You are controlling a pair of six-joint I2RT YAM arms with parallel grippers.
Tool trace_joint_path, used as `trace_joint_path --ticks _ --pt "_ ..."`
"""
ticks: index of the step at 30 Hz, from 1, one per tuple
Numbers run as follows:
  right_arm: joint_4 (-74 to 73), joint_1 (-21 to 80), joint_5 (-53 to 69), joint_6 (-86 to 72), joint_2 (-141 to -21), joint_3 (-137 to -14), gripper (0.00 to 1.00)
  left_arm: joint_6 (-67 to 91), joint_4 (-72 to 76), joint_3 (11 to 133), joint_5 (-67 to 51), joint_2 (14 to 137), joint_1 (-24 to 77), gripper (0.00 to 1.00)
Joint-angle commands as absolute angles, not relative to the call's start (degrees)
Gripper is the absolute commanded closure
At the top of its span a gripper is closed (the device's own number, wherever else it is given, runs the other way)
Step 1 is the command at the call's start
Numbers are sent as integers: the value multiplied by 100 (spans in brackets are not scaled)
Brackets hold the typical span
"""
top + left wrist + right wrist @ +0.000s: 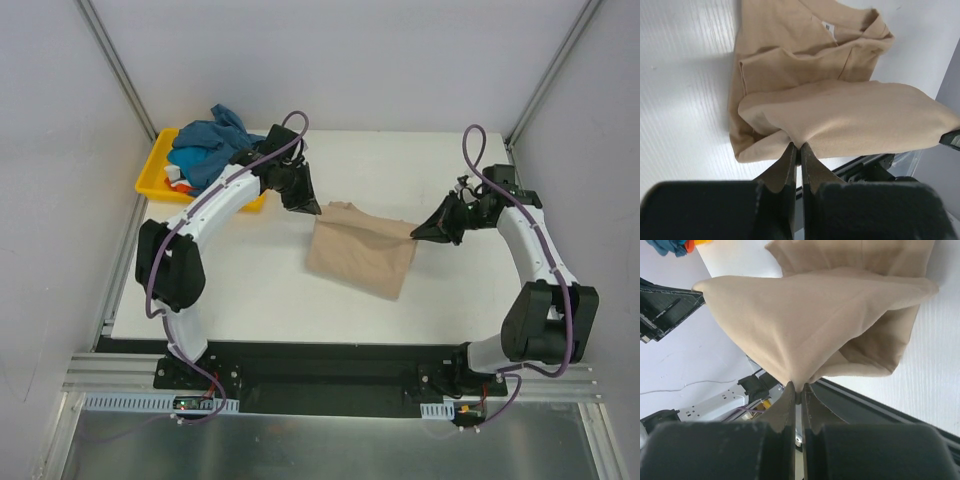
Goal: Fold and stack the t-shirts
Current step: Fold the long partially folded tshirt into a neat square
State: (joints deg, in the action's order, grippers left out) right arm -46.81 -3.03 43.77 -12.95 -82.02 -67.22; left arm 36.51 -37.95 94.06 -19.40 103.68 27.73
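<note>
The beige-tan t-shirt [360,252] lies partly folded in the middle of the table, its far edge lifted and stretched between both grippers. My left gripper [308,206] is shut on its left corner; in the left wrist view the cloth [840,115] hangs from the pinched jaws [796,146], and the white neck label [828,26] shows on the lower layer. My right gripper [424,232] is shut on the right corner; the right wrist view shows the cloth [810,320] bunched at the closed jaws [797,386]. A teal-blue t-shirt [205,145] lies heaped in the tray.
A shallow yellow tray [155,180] stands at the table's back left, holding the teal heap with bits of white and orange-red cloth [178,178]. Grey walls close in both sides. A black rail [330,355] runs along the near edge.
</note>
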Motion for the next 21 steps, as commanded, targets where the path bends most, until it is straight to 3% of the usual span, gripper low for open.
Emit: trace_joint_path --ticks 1,9,11,14,15,16,18,19,20,21 --pt "-4184 -466 4518 -1380 -8568 -7075 99 3358 -3806 10150 -1767 10827 2619 100" --pt "-3842 -642 4254 -1441 -9790 -7689 99 3322 -3806 11434 -1960 12233 2505 100" --pt "-3753 -676 4202 -1503 -10141 -7804 94 3392 -3797 11741 -1864 12611 2505 100" --pt "-3569 -729 4132 -1591 -10589 -8094 91 3393 -3771 12328 -1907 13102 2505 82" --pt "-3525 -738 4096 -1608 -10687 -8173 84 3366 -3771 12488 -1942 13209 2505 72" --pt "-3533 -747 4061 -1643 -10862 -8400 67 3375 -3771 12776 -1951 13375 2496 52" --pt "-3568 -756 4166 -1635 -10986 -8612 53 3358 -3770 12928 -2021 13386 2487 43" --pt "-3612 -756 4201 -1600 -11004 -8683 29 3340 -3762 12946 -1969 13281 2487 33" --pt "-3630 -747 4236 -1547 -10960 -8788 17 3314 -3770 12911 -1943 13185 2487 29" --pt "-3699 -738 4193 -1512 -10890 -8780 3 3296 -3771 12859 -1908 13088 2496 3"
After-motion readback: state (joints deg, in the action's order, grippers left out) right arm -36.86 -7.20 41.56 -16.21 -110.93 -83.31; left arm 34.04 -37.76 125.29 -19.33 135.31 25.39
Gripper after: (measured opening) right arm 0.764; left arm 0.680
